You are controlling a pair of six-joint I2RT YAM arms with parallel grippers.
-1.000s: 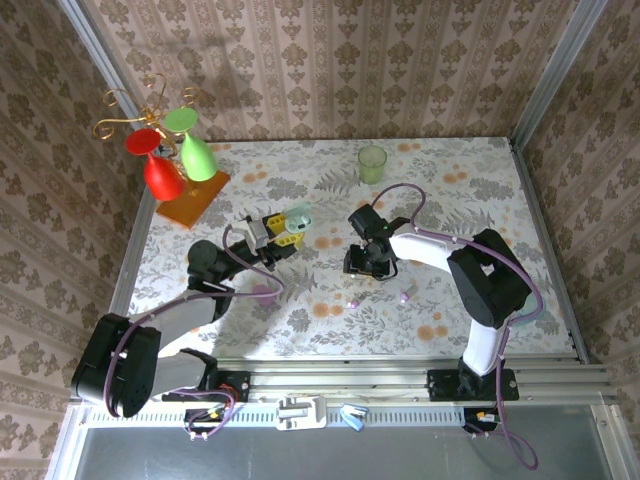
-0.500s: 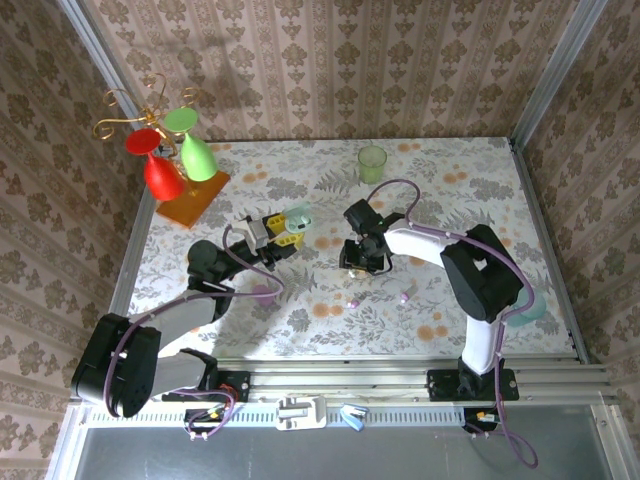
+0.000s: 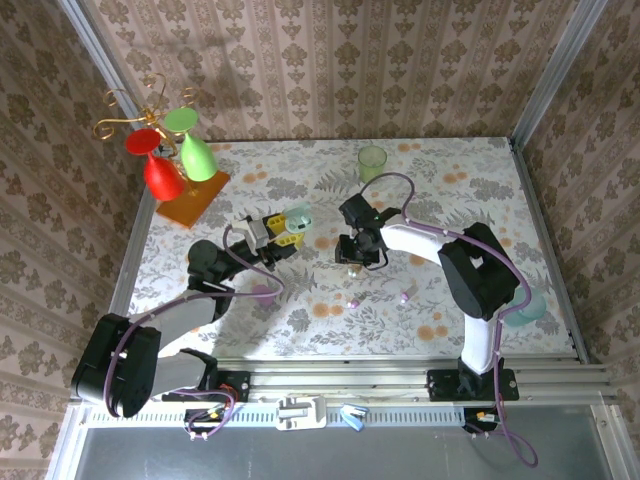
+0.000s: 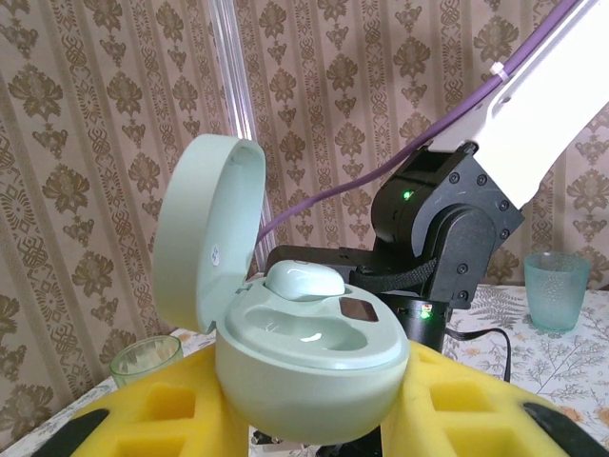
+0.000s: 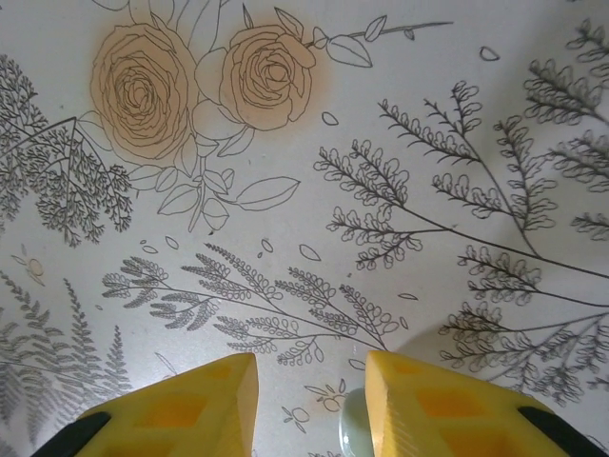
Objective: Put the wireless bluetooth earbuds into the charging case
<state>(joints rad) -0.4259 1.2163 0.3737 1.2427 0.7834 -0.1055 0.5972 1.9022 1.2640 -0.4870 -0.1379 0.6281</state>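
Charging case [image 4: 304, 362] (lid up) clenched in left pincer [image 4: 309, 424]; right pincer [image 5: 311, 409] state unclear.

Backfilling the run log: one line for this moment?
left fingers: shut on open case | right fingers: apart, over table | buds: one in case, one loose on table

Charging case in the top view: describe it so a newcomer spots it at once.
On the flowered table, follow the left arm up from the near edge to its claw. The charging case sits clamped in that claw's yellow tips: a pale mint oval with its lid flipped open, unlike the pinkish-purple oval lying on the table nearer the arm.
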